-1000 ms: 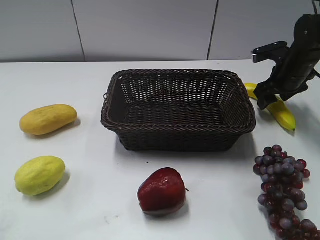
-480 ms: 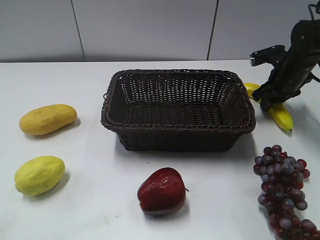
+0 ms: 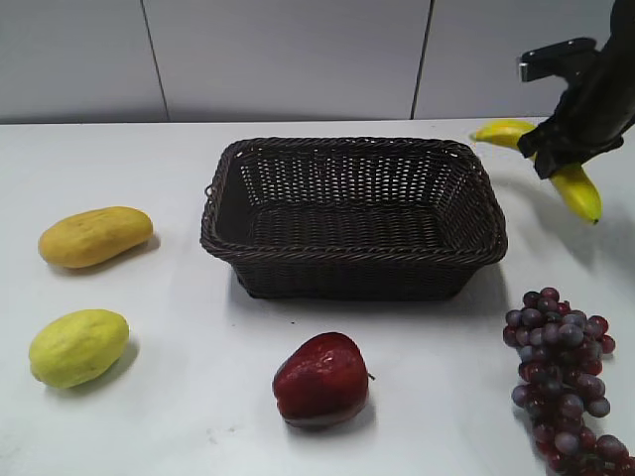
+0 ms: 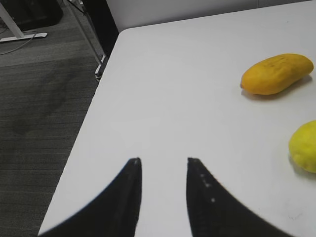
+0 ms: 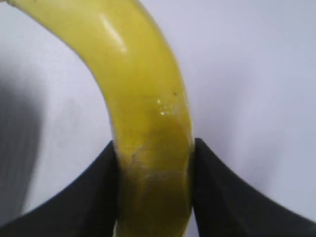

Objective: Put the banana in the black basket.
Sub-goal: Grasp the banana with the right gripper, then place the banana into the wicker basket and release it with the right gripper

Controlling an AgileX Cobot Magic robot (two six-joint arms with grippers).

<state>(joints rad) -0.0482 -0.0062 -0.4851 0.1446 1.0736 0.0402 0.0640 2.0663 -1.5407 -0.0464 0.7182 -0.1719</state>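
**Banana up off the counter, right of the basket**

The banana (image 3: 556, 164) hangs in the air, clear of the counter (image 3: 179, 169), just beyond the back right corner of the black basket (image 3: 353, 260) and not over it. The right gripper (image 3: 562, 151) has it pinched round the middle; in the right wrist view the two dark fingers (image 5: 96, 192) press vs. both sides of the banana (image 5: 148, 123), no gap showing. One end points toward the basket, the other droops down to the right.

Basket sits mid-counter w/ nothing inside.

Left gripper (image 4: 163, 163) hovers over the counter's near left corner (floor visible past the edge), fingers (image 4: 126, 197) a narrow way apart, holding nothing.

Elsewhere: yellow-orange fruit (image 3: 95, 236) and yellow-green fruit (image 3: 78, 346) well left of the basket, red apple (image 3: 321, 380) in front of it, purple grapes (image 3: 563, 372) at front right.
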